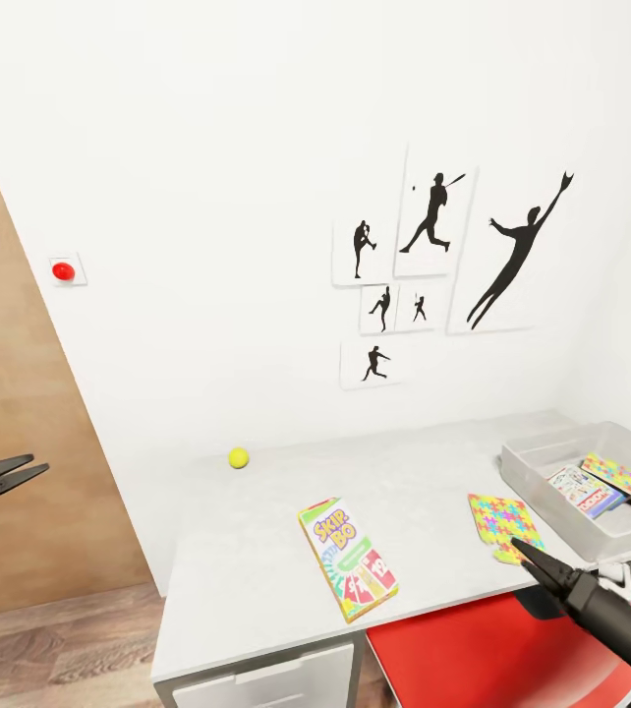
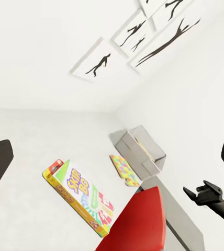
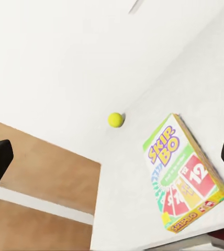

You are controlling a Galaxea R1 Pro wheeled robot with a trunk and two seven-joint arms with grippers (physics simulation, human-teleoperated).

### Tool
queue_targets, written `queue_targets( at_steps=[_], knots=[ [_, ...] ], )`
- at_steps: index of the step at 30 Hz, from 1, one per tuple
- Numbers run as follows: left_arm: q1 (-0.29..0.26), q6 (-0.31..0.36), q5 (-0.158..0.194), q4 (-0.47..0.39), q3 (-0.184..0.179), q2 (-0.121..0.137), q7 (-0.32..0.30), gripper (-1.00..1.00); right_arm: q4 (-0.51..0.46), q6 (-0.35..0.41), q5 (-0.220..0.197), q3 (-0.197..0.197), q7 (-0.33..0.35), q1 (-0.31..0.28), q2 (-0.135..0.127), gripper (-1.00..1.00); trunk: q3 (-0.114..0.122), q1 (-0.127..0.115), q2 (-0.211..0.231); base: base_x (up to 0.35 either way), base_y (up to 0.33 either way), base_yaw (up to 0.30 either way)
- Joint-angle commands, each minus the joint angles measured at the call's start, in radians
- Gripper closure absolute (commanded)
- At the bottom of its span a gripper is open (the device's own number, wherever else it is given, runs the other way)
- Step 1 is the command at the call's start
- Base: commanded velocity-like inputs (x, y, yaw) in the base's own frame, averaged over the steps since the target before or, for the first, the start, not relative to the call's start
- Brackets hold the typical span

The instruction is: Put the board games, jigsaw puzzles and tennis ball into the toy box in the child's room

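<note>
The toy box (image 1: 551, 477) is already holding a game and one puzzle. The second puzzle (image 1: 503, 521), the Skip-Bo box (image 1: 348, 558) and the tennis ball (image 1: 239, 457) are lying on the table (image 1: 247, 560), waiting to be collected. The right gripper (image 1: 518, 543), wide open and empty, is being held in the air, well short of the puzzle; moving to the puzzle and closing on its edge is called for. The left gripper (image 1: 23, 470), spread open, is being held well apart.

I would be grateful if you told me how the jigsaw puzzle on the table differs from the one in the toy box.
The puzzle on the table lies flat on the bare grey table, outside the toy box; the puzzle in the box is already inside. The table puzzle sits alone, while the boxed one lies beside a board game. Both are thin slabs of yellow, pink, green and blue pieces.
</note>
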Motion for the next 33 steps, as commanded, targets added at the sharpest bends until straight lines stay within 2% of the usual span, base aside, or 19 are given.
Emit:
queue_targets(
  at_steps=[1,5,8,12,13,14,17,19,23,26,33],
  knots=[
    [-0.001,0.011,0.000,0.000,-0.001,0.000,-0.004,-1.00,-0.002,0.021,-0.001,0.005,-0.034,-0.020,0.001,-1.00,-0.002,0.001,-0.002,0.000,0.000,0.000],
    [-0.001,0.010,0.000,0.000,-0.002,0.000,-0.004,-1.00,-0.004,0.083,-0.002,0.038,-0.171,-0.105,0.005,-1.00,-0.002,0.001,-0.002,0.000,0.000,0.000],
    [-0.001,0.009,0.000,0.000,-0.002,-0.001,-0.004,-1.00,-0.004,0.108,-0.005,0.089,-0.270,-0.173,0.007,-1.00,-0.002,0.001,-0.002,0.000,0.000,0.000],
    [-0.001,0.009,0.000,0.000,-0.003,-0.001,-0.004,-1.00,-0.001,0.124,-0.008,0.190,-0.397,-0.270,0.009,-1.00,-0.002,0.001,-0.002,0.000,0.000,0.000],
    [-0.001,0.009,0.000,0.000,-0.003,-0.002,-0.004,-1.00,0.005,0.127,-0.009,0.247,-0.464,-0.316,0.010,-1.00,-0.002,0.001,-0.002,0.000,0.000,0.000],
    [-0.001,0.009,0.000,0.000,-0.004,-0.003,-0.004,-1.00,0.009,0.128,-0.010,0.275,-0.498,-0.337,0.011,-1.00,-0.002,0.001,-0.002,0.000,0.000,0.000],
    [-0.001,0.009,0.000,0.000,-0.003,-0.007,-0.004,-1.00,0.021,0.129,-0.011,0.346,-0.601,-0.389,0.015,-1.00,-0.002,0.001,-0.002,0.000,0.000,0.000],
    [-0.001,0.009,-0.001,0.000,-0.003,-0.008,-0.004,-1.00,0.029,0.130,-0.012,0.379,-0.667,-0.412,0.024,-1.00,-0.002,0.001,-0.002,0.000,0.000,0.000],
    [-0.001,0.009,-0.001,0.000,-0.003,-0.010,-0.004,-1.00,0.038,0.131,-0.013,0.415,-0.777,-0.439,0.052,-1.00,-0.002,0.001,-0.002,0.000,0.000,0.000],
    [-0.001,0.009,-0.002,0.000,-0.003,-0.010,-0.004,-1.00,0.041,0.134,-0.014,0.427,-0.831,-0.448,0.074,-1.00,-0.002,0.001,-0.002,0.000,0.000,0.000],
    [-0.001,0.011,-0.001,0.000,-0.003,-0.011,-0.004,-1.00,0.043,0.134,-0.013,0.441,-0.883,-0.456,0.096,-1.00,-0.002,0.001,-0.002,0.035,0.012,0.063]
  ],
)
